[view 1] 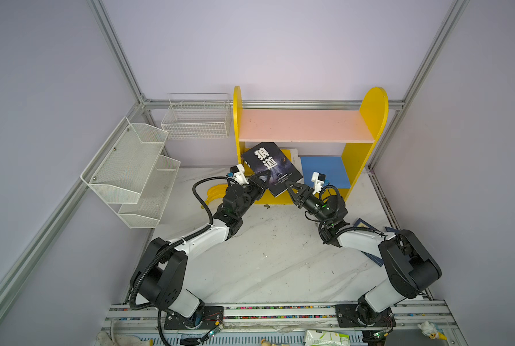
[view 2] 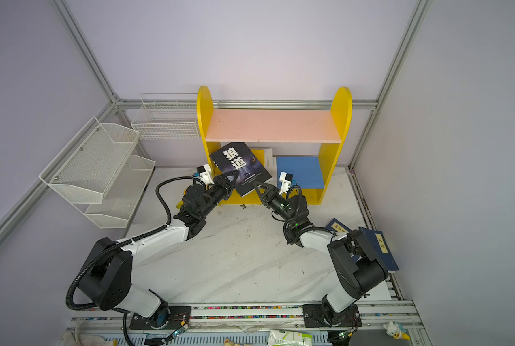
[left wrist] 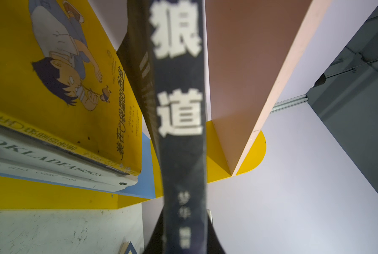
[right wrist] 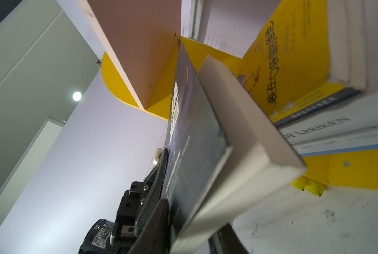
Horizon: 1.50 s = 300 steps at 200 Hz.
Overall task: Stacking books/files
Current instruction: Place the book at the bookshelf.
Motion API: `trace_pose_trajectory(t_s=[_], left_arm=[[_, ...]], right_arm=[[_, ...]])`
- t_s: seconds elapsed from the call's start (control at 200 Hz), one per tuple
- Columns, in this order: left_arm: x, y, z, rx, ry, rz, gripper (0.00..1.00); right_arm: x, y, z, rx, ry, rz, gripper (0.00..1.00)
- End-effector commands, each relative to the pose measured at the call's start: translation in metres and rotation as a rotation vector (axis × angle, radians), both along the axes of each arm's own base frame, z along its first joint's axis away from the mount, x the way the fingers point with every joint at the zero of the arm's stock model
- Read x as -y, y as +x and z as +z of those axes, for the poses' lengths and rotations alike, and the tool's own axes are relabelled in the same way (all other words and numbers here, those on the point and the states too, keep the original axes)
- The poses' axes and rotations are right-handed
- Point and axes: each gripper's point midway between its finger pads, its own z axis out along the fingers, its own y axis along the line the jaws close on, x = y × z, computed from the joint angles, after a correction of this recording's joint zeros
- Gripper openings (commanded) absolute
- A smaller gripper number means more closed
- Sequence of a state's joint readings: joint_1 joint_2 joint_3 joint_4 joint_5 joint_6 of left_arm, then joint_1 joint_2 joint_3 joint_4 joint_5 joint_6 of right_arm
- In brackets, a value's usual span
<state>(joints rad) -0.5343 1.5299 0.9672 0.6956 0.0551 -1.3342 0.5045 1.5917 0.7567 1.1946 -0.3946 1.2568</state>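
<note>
Two end effectors are at the black rectangular book with white title [view 1: 265,163]: left end effector [view 1: 263,179] pinching its spine, right end effector [view 1: 290,186] closing on a corner. Tilted over the front edge of the yellow shelf unit [view 1: 367,155], it seems meant to lie on the yellow cartoon book [left wrist: 51,99].

Both arms reach forward from their bases, elbows bent outward, wrists converging in the middle. The left end effector [view 1: 264,181] is clamped on the near-left edge of the black book [view 1: 269,164]. The right end effector [view 1: 289,187] is closing on its near corner across both faces.
</note>
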Motion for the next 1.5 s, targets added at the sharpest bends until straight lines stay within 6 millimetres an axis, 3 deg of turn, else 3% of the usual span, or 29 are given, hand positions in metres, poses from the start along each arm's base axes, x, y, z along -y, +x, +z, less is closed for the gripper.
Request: trace_pose_trajectory(t_s=[0.0,0.09,0.21,0.395,0.48,0.675,0.755,0.93,1.22,1.35,1.425,1.495], left_arm=[[0.002,-0.015,0.056,0.175,-0.105,-0.058,0.0],[0.004,-0.015,0.054,0.175,-0.106,-0.074,0.04],[0.003,-0.013,0.053,0.179,-0.109,-0.099,0.13],[-0.008,-0.011,0.049,0.185,-0.092,-0.129,0.52],[-0.015,-0.009,0.046,0.181,-0.07,-0.141,0.63],[-0.025,-0.003,0.043,0.185,-0.034,-0.143,0.68],[-0.026,-0.001,0.042,0.19,-0.036,-0.143,0.63],[-0.028,-0.001,0.041,0.191,-0.046,-0.143,0.41],[-0.028,0.002,0.043,0.184,-0.05,-0.13,0.07],[-0.037,0.007,0.036,0.153,-0.104,-0.042,0.01],[-0.042,0.01,0.038,0.153,-0.15,0.005,0.0],[-0.043,0.013,0.043,0.161,-0.172,0.033,0.0]], right_arm=[[0.003,0.002,0.019,0.038,0.08,-0.008,0.25],[0.004,0.002,0.018,0.032,0.094,-0.003,0.12],[0.002,0.001,0.021,0.04,0.082,0.006,0.11],[-0.006,-0.01,0.031,0.093,0.028,0.134,0.11],[-0.001,-0.015,0.033,0.098,0.013,0.182,0.1],[0.012,-0.022,0.034,0.082,-0.018,0.297,0.1],[0.017,-0.023,0.034,0.071,-0.024,0.326,0.1],[0.035,-0.014,0.034,0.055,-0.032,0.319,0.1],[0.033,0.002,0.035,0.062,-0.068,0.31,0.14],[0.04,0.013,0.029,0.04,-0.081,0.219,0.28],[0.046,0.014,0.028,0.029,-0.091,0.16,0.43],[0.05,0.015,0.026,0.018,-0.101,0.104,0.49]])
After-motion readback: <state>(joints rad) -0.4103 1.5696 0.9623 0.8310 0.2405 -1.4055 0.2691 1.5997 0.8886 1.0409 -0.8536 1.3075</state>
